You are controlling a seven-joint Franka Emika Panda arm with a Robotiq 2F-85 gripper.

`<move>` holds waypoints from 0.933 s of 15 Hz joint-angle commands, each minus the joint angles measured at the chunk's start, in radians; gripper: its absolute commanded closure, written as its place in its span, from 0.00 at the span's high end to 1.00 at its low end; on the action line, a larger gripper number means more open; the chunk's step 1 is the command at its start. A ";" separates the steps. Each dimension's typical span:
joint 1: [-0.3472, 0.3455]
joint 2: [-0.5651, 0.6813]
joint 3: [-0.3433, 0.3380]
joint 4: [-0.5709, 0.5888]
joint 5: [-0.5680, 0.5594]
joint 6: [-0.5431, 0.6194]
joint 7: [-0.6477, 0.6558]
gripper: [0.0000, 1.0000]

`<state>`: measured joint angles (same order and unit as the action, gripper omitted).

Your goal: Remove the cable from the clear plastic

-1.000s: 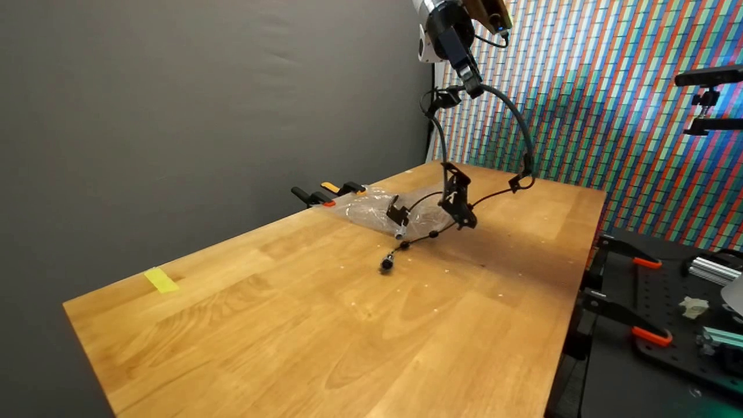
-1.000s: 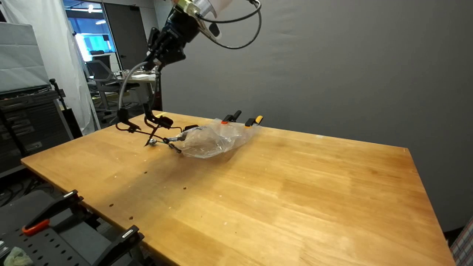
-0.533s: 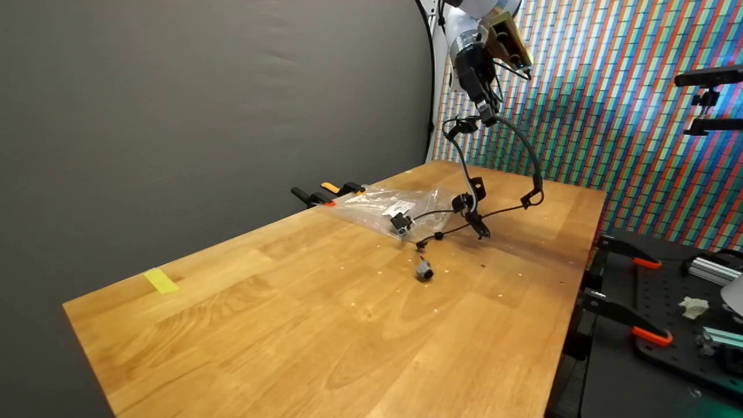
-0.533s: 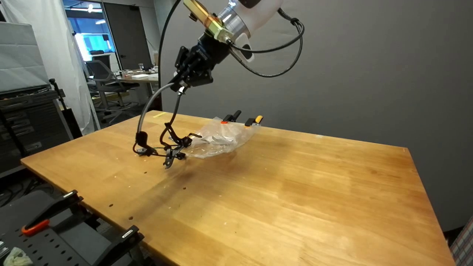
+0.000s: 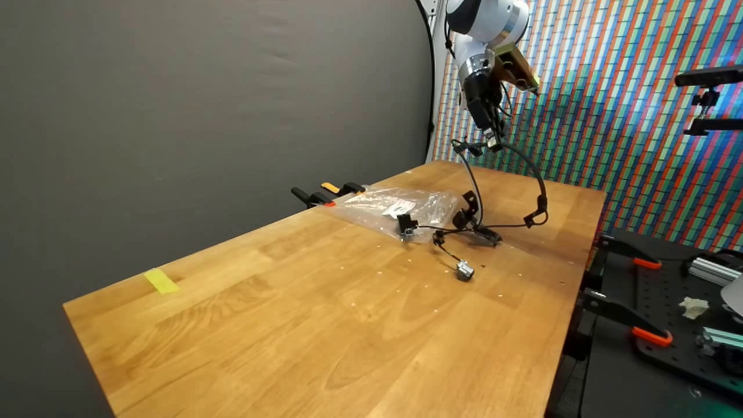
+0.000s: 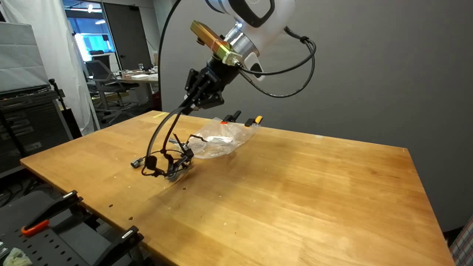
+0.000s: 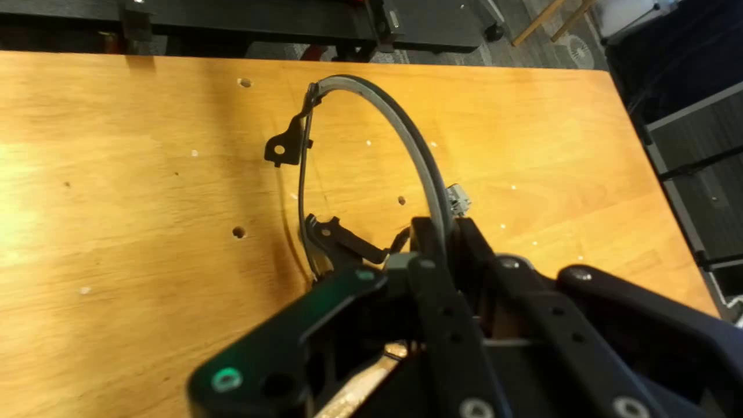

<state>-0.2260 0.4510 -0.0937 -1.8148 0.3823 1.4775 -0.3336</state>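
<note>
One table [image 6: 303, 192] bears plastic [image 6: 220, 140] near a grey backdrop [image 6: 362, 70].

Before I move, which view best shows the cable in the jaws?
The wrist view: close up, the cable runs between the jaws. Both exterior views show more of its length, but the grip looks small.

In the wrist view the tool [image 7: 444, 229], its near parts blurred and cut off by the lower edge, hides part of the cable [image 7: 419, 150]. The plug [image 7: 458, 200] sits partly behind the cable there. In both exterior views the top edge cuts off the arm [image 5: 493, 20]. In an exterior view the label [image 5: 399, 208] on the bag [image 5: 426, 213] is too small to read
</note>
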 commanded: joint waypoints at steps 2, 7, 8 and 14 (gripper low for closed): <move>-0.002 -0.039 -0.022 -0.090 -0.070 0.112 0.011 0.12; -0.003 -0.062 -0.062 -0.169 -0.157 0.310 0.075 0.45; -0.004 -0.067 -0.072 -0.180 -0.172 0.360 0.099 0.51; -0.023 -0.150 -0.112 -0.239 -0.176 0.583 0.202 0.98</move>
<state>-0.2380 0.3987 -0.2034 -1.9869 0.2087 1.9806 -0.1841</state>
